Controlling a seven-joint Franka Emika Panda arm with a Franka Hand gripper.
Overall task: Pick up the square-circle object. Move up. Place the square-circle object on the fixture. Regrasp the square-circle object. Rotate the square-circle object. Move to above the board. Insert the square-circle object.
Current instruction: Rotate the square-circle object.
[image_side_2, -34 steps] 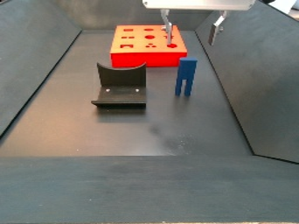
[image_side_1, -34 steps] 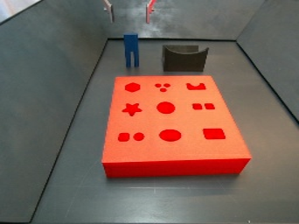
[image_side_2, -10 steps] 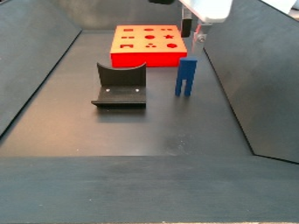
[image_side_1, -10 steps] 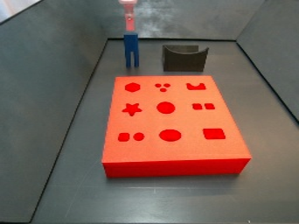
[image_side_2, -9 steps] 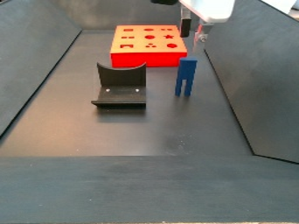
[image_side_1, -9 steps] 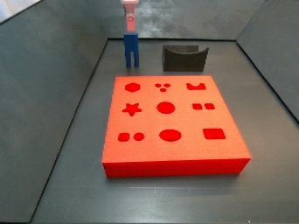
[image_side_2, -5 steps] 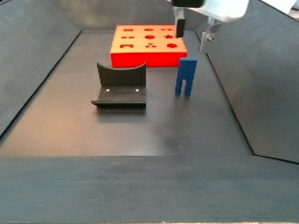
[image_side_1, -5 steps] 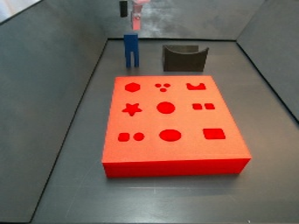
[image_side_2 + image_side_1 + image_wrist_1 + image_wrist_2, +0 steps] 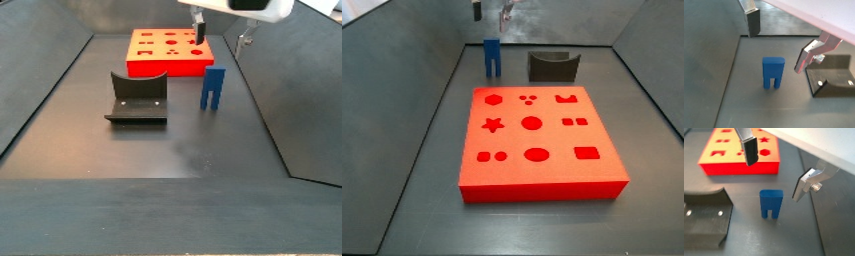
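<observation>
Hanging above the blue block, the end effector has its fingers spread wide and holds nothing. The block stands upright on the dark floor, prongs down, between the fixture and the side wall. A wrist view shows the red board beyond it; a side view shows the block just behind that board.

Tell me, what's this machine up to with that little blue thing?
A robot arm's gripper hangs open above a small blue plastic block, which stands upright on its two prongs on the dark floor. Its fingers touch nothing. The dark grey notched fixture and the large flat red board with shaped holes both sit empty nearby.
</observation>
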